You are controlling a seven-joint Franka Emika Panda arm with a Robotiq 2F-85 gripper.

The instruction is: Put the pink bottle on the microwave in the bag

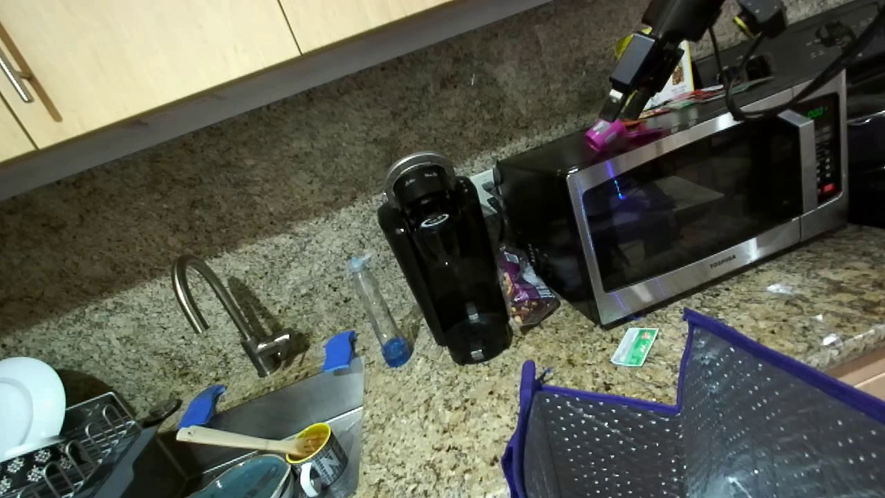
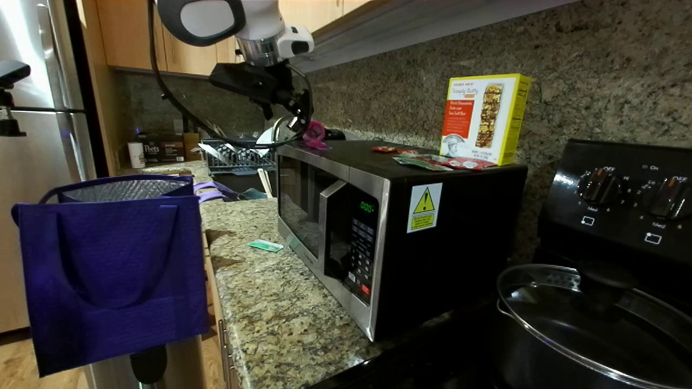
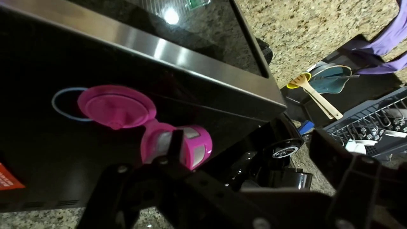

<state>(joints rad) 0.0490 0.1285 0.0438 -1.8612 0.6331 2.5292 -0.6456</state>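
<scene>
The pink bottle [image 1: 603, 135] lies on the front left part of the microwave's top. It is a small magenta cup with mesh windows and a round hinged lid lying open, clearest in the wrist view [image 3: 158, 128]. The microwave [image 2: 454, 254] is steel and black, door shut. My gripper [image 1: 620, 111] points down just above the pink bottle. In the wrist view its jaws [image 3: 247, 136] are wide apart with nothing between them. One finger overlaps the cup; I cannot tell if it touches. The purple-blue bag [image 2: 113, 259] stands open in front of the counter; its silver lining shows [image 1: 601, 443].
A black coffee maker [image 1: 449, 263] stands beside the microwave. A yellow-and-red box [image 2: 486, 119] and flat packets [image 2: 421, 162] are on the microwave's top. A green-and-white card [image 1: 635, 347] and a clear bottle [image 1: 380, 311] are on the counter. A lidded pot [image 2: 589, 324] sits on the stove.
</scene>
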